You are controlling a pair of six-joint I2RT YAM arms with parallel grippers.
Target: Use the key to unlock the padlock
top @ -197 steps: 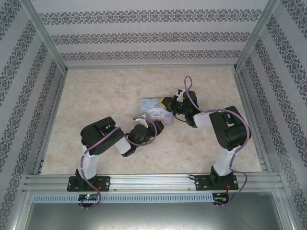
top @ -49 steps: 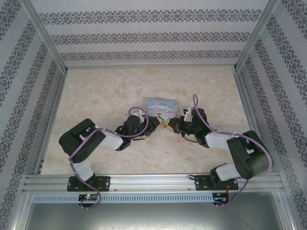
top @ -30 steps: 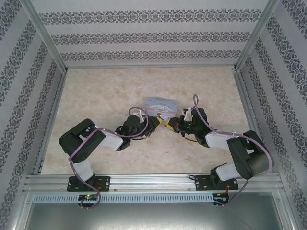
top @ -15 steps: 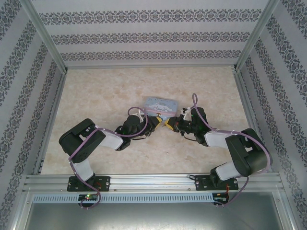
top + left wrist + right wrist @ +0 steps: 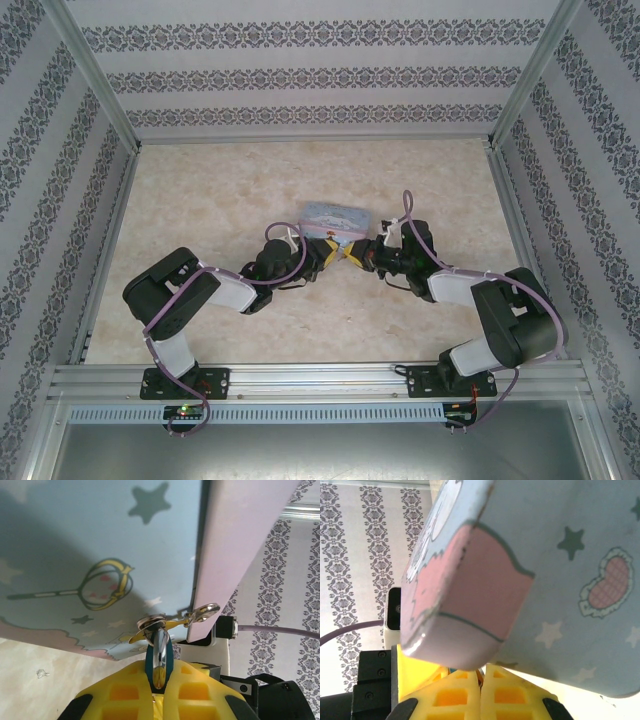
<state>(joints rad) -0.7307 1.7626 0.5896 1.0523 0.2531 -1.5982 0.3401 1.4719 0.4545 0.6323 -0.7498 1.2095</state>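
Note:
In the left wrist view my left gripper (image 5: 159,669) is shut on the tiny padlock (image 5: 161,647), whose blue body and shiny metal edge stick up from between the yellow fingers. The padlock's top meets a silver ring and hasp (image 5: 200,614) on the pale blue tin (image 5: 100,555). My right gripper (image 5: 481,674) is shut just under the tin's pink corner (image 5: 470,595). A thin dark sliver, apparently the key (image 5: 478,678), sits between its tips, mostly hidden. From above, the left gripper (image 5: 325,253) and right gripper (image 5: 352,254) meet tip to tip at the tin's near edge (image 5: 335,214).
The tin lies mid-table on the marbled surface (image 5: 200,200). Patterned walls and metal rails (image 5: 110,120) enclose the workspace on three sides. Both arms stretch low across the near half of the table.
My right gripper has moved toward the near side of the table, so the yellow tips now touch under the tin. The left arm has risen and its gripper has closed.

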